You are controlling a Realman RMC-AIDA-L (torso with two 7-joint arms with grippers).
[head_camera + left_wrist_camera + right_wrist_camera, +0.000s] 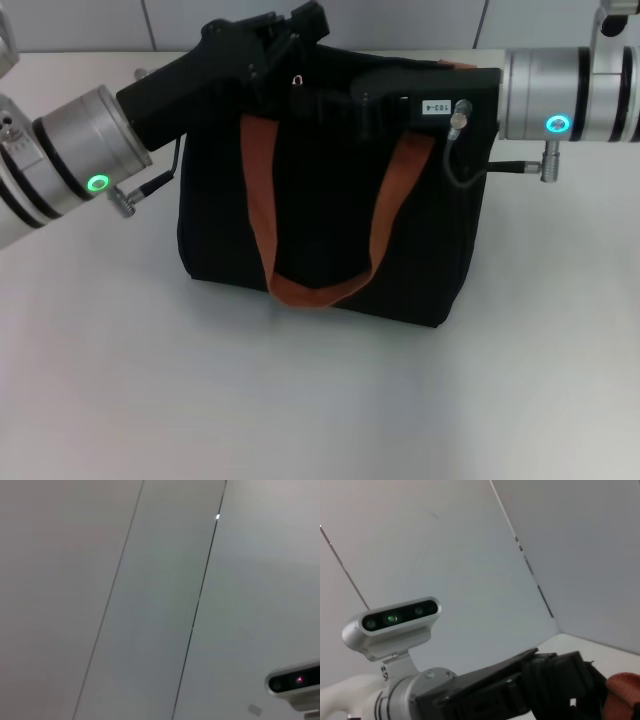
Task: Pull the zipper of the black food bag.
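Head view: black food bag point(330, 220) stands mid tabletop point(320, 400); zipper point(297, 80) at its far top edge. Left claw point(290, 35) and right claw point(375, 95) meet there, finger state can't tell. Left wrist: wall, part of right arm's camera. Right wrist: left claw point(555, 680), orange handle point(622, 692). Risk: tab slips, bag drags.

The black food bag point(330, 235) sits upright on the white tabletop, a boxy fabric tote with a rust-orange webbing handle draped down its front in a U shape. A bit of the second handle peeks out at the top right corner. The zipper point(297, 80), a tiny silver tab, shows up on the top edge toward the left.
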